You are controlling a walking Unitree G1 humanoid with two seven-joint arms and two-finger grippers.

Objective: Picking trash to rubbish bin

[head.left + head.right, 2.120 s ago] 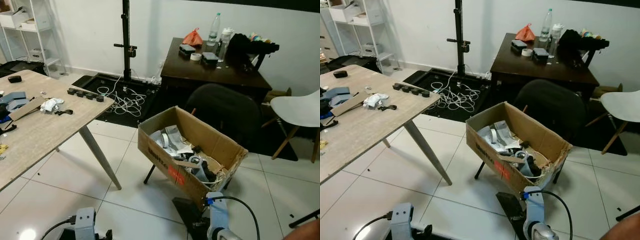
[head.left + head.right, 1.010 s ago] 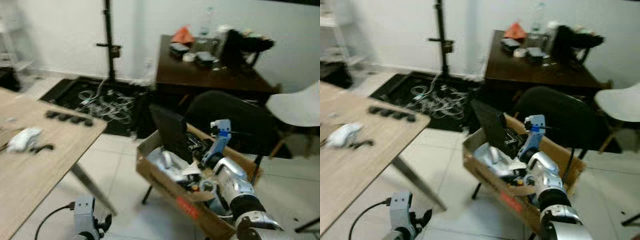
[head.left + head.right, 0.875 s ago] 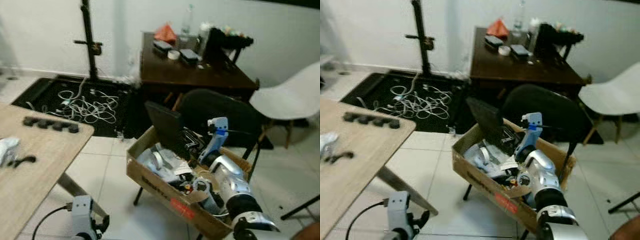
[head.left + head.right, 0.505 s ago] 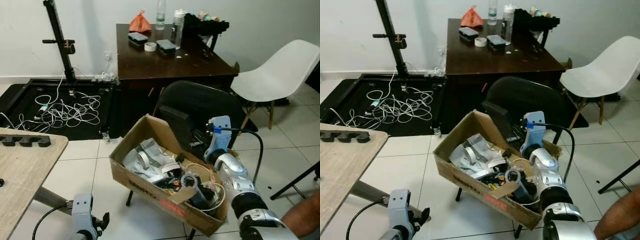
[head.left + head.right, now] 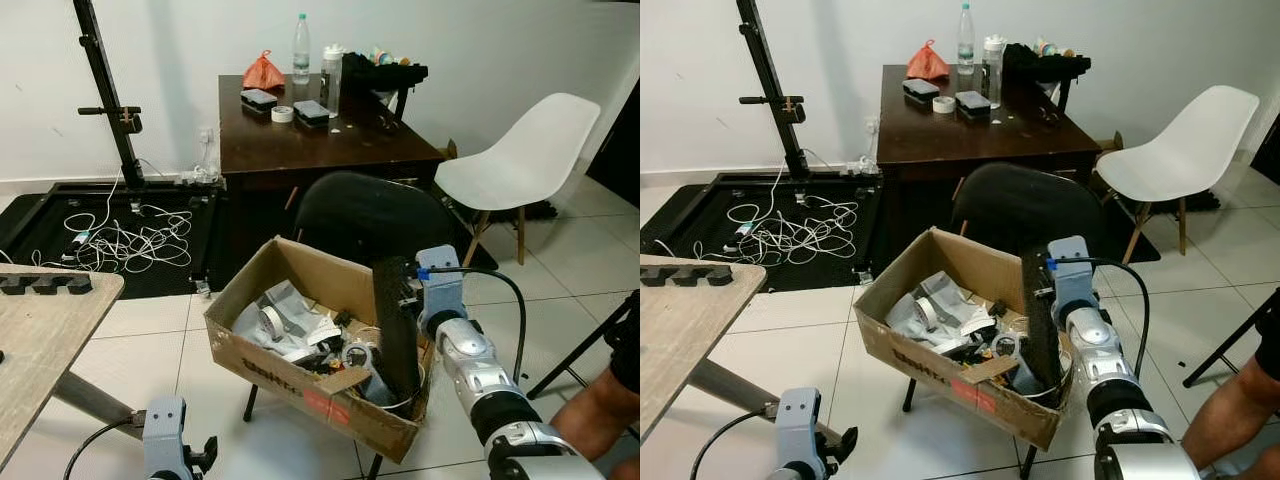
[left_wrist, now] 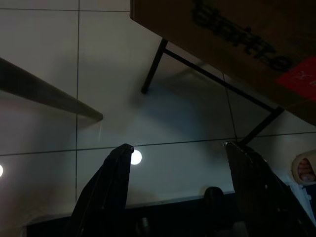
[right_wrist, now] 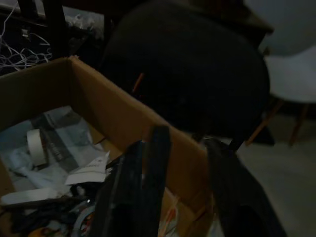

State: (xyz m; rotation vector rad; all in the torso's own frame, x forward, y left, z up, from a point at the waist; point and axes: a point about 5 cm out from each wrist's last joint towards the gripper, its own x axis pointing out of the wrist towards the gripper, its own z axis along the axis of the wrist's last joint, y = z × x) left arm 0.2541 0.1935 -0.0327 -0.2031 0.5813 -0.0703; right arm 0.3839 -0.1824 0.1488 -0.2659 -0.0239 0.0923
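Head views are bright, evenly lit and sharp, with soft shadows under the cardboard box. Both wrist views are dim and murky; a small round glare spot sits on the floor tiles.

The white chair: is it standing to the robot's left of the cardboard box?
No, the white chair stands to the robot's right of the cardboard box.

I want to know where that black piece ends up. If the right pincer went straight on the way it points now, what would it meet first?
Probably the far rim of the cardboard box. The right pincer points across at it, with the black flat piece at its fingers, though depth is hard to judge.
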